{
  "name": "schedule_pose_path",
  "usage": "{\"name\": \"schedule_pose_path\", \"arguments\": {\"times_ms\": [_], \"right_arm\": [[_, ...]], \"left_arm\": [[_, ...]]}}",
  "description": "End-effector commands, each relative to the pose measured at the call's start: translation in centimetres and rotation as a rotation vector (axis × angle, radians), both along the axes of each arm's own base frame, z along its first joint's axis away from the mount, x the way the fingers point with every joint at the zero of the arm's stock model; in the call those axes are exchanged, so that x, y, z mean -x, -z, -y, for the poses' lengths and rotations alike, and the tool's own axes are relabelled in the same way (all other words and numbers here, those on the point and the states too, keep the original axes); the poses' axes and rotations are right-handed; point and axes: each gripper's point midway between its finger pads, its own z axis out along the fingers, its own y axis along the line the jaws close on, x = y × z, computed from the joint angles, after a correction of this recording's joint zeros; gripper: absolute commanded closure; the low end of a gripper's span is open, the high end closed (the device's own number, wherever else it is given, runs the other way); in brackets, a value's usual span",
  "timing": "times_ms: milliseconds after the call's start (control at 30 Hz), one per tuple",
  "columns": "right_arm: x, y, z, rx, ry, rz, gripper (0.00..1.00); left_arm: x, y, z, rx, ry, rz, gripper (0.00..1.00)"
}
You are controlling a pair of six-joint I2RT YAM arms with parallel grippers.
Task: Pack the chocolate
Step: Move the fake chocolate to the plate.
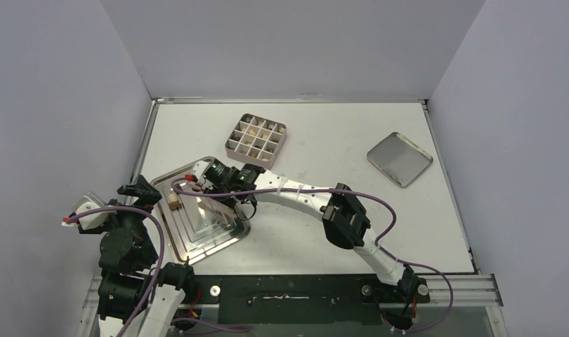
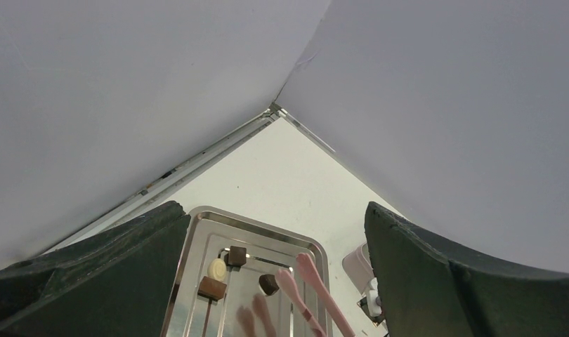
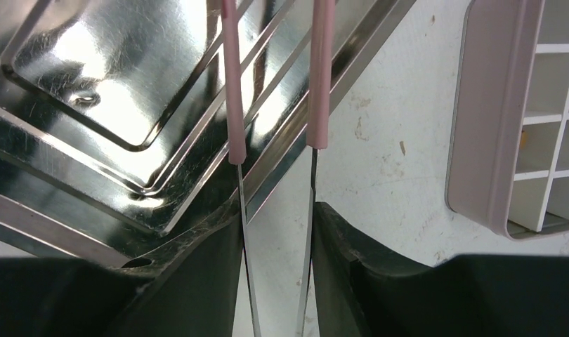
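Left fingers [image 2: 92, 274] stand wide apart and hold nothing, beside the left edge of the silver tray [image 1: 197, 242]. Right fingers [image 3: 162, 295] are clamped on pink-tipped tweezers [image 3: 234, 105] reaching over that tray, where four pieces of chocolate [image 2: 217, 268] lie near its left edge; more sit in the gridded tin [image 1: 249, 157] toward the bench's far edge.

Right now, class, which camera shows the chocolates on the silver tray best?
Left wrist: four chocolates lie plainly on the tray. The top view shows one, the arm hiding others. The right wrist shows tongs over bare tray, no chocolate.
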Motion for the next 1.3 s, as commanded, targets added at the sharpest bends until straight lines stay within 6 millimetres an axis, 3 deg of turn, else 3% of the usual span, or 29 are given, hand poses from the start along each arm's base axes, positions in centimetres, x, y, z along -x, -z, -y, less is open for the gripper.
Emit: {"name": "schedule_pose_path", "arguments": {"times_ms": [0,300,600,1267], "right_arm": [[-0.9,-1.4,-1.9,-0.058,-0.03,0.026,0.63],[-2.6,0.9,-1.5,-0.037,-0.012,-0.009,0.61],[-2.4,3.5,-1.9,-0.007,-0.037,-0.034,0.62],[-2.2,4.6,-2.4,0.037,-0.051,-0.004,0.68]], "left_arm": [[0.1,-1.1,-0.1,-0.003,-0.004,0.039,0.05],[0.1,-1.0,-0.1,-0.005,-0.005,0.037,0.05],[0.2,-1.0,-0.2,-0.003,-0.007,0.039,0.05],[0.5,-1.0,-0.2,0.002,-0.007,0.05,0.05]]}}
